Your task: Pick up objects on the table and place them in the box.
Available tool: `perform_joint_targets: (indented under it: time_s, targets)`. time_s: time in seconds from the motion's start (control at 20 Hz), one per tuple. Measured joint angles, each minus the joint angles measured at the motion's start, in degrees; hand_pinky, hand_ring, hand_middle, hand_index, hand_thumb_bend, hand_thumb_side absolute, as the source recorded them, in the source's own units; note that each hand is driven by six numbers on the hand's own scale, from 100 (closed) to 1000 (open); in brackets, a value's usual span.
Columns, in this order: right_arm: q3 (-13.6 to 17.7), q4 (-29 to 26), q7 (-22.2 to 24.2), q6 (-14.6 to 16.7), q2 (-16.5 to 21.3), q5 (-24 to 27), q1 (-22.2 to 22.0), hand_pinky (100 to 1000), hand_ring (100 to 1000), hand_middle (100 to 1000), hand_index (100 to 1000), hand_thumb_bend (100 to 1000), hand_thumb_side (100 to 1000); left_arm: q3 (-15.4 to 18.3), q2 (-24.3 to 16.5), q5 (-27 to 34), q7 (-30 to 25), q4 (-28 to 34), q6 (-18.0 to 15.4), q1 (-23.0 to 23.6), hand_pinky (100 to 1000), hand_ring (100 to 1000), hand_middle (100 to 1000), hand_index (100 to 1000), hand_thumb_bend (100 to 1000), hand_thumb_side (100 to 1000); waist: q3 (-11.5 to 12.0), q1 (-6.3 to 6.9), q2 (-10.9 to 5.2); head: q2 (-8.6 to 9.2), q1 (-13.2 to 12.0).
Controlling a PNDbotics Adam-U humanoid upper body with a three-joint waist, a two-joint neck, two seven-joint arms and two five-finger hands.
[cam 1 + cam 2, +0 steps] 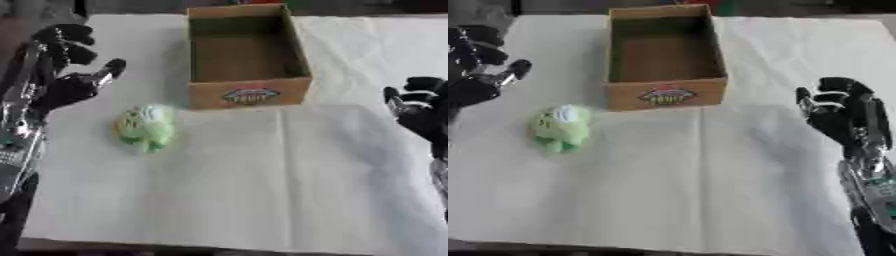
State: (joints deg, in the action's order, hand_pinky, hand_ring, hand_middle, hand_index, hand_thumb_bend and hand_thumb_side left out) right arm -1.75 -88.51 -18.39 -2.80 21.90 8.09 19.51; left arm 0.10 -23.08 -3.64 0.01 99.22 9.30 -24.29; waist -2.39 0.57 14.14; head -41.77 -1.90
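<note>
White-covered bench (262, 190). Open brown cardboard box (248, 50) at far edge, middle. My left robot hand (70, 82) spread above left edge; right robot hand (842, 112) relaxed open at right edge. Small green plush toy (145, 127) near left edge, just before the box's near-left corner.

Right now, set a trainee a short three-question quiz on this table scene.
1. True or false: the green toy already lies inside the cardboard box.
2. Which hand is nearer the toy: the left hand or the right hand?
3. Fill in: the toy rests on the white cloth, off the box's front-____ corner.

Key
1. False; the toy lies on the cloth outside the box, which looks empty.
2. The left hand; it hovers with fingers spread, holding nothing.
3. Left.
</note>
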Motion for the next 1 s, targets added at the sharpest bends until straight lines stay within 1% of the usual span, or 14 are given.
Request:
perform_joint_targets:
  time_s: [0.3, 0.45, 0.65, 0.85, 1.0]
  targets:
    - [0.0, 0.0, 0.0, 0.0, 0.0, 0.0, -0.1, 576, 611, 589, 649, 374, 100, -2.1, -5.0, -1.3, -3.9, 0.7, 0.2, 0.9, 694, 623, 620, 734, 632, 189, -0.4, 0.29, -0.01, -0.01, 0.0]
    - [0.0, 0.0, 0.1, 0.0, 0.0, 0.0, -0.1, 577, 611, 589, 649, 374, 100, -4.1, -7.9, -1.8, -6.3, 0.7, 0.8, 1.1, 692, 622, 619, 734, 631, 174, -0.5, 0.39, -0.04, -0.04, 0.0]
    - [0.0, 0.0, 0.3, 0.0, 0.0, 0.0, -0.1, 577, 611, 589, 648, 374, 100, -7.5, -11.5, -3.0, -9.4, 0.3, 2.1, 0.8, 691, 623, 621, 735, 629, 163, -0.8, 0.68, -0.14, -0.05, 0.0]
    - [0.0, 0.0, 0.5, 0.0, 0.0, 0.0, -0.1, 577, 611, 589, 648, 374, 100, -11.1, -13.6, -5.6, -12.5, -0.9, 3.6, -0.6, 693, 626, 625, 737, 631, 153, -1.1, 0.71, -0.36, -0.06, 0.0]
    - [0.0, 0.0, 0.5, 0.0, 0.0, 0.0, -0.1, 577, 611, 589, 648, 374, 100, -13.2, -13.8, -7.6, -14.5, -1.7, 4.3, -1.5, 692, 626, 625, 737, 633, 144, -1.2, 0.72, -0.36, -0.06, -0.1]
